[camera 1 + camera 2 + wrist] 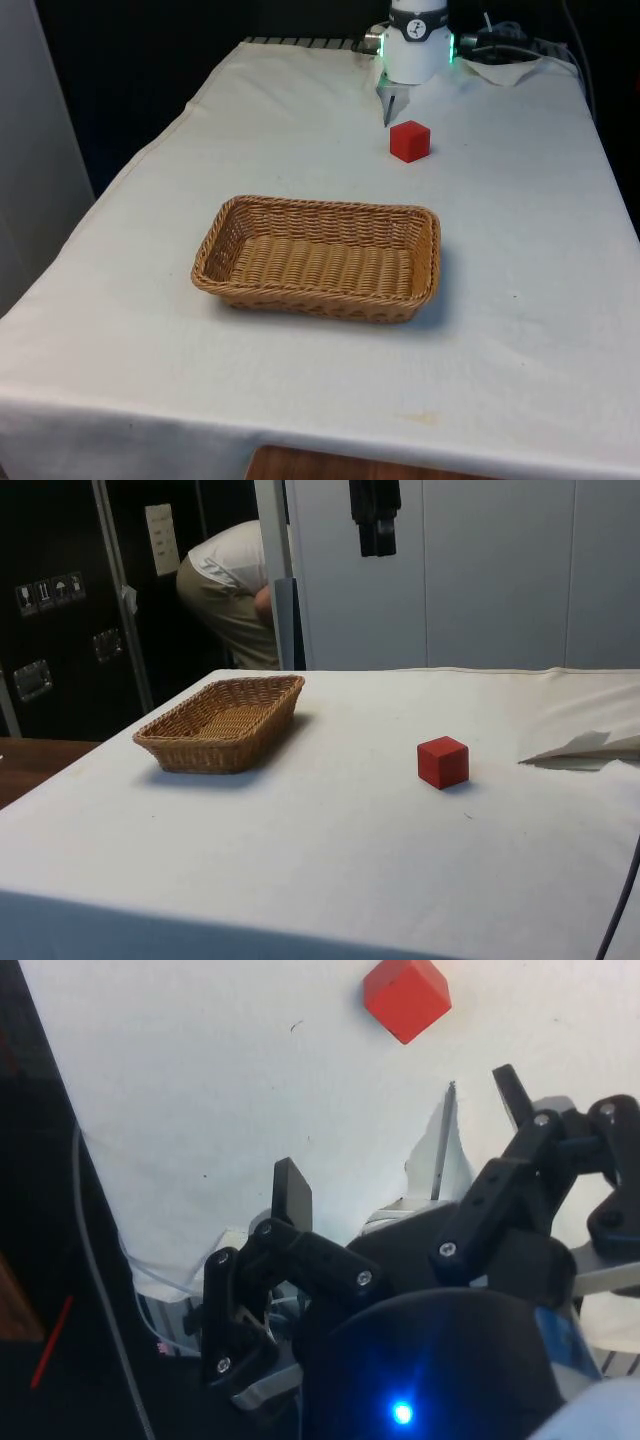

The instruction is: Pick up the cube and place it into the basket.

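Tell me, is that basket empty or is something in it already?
Empty. The basket shows only its bare woven bottom, and the red cube sits apart from it on the white cloth.

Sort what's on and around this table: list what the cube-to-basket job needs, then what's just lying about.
For the job:
- red cube, on the cloth
- wicker basket, nothing in it
- gripper, open, high above the table

Just there:
- white cloth covering the table
- person bending over behind the table
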Robot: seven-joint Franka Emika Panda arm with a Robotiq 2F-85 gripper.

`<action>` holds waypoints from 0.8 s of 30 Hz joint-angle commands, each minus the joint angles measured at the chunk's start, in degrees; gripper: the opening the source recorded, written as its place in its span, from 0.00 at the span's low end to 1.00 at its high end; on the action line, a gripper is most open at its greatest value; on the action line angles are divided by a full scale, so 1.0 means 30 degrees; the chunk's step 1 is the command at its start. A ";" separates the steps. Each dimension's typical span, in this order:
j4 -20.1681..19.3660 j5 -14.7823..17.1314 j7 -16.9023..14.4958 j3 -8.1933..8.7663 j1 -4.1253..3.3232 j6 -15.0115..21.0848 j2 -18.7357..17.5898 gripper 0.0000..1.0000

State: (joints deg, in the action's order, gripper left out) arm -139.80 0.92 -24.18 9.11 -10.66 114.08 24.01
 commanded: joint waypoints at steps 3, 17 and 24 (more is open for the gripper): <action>-0.0286 -0.0057 -0.0153 -0.0076 -0.0019 0.0248 0.0267 1.00; -0.2024 -0.0076 -0.0516 -0.0401 0.0000 0.1127 0.1642 1.00; -0.2998 -0.0076 -0.0535 -0.0535 -0.0019 0.1585 0.2502 1.00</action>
State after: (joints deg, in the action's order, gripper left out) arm -148.91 0.92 -25.95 7.62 -10.71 118.43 31.57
